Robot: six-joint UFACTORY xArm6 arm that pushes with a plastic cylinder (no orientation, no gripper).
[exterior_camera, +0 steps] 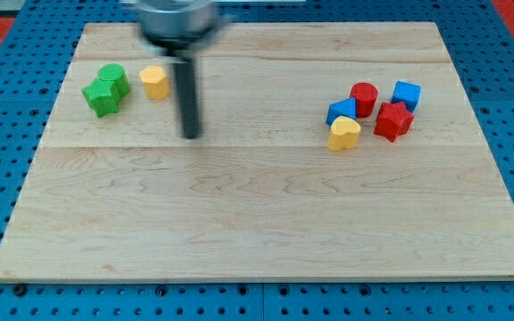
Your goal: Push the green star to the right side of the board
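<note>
Two green blocks sit together at the board's upper left. The lower-left one [101,96] looks like the green star; the upper-right one [113,78] is rounder. A yellow block [154,82] stands just right of them. My tip [191,135] is moving over the board to the right of and below the yellow block, apart from all blocks. The rod is blurred.
A cluster sits at the right of the wooden board [266,223]: a red cylinder [364,95], a blue cube [407,94], a blue block [341,112], a red star-like block [393,120] and a yellow heart-like block [344,133].
</note>
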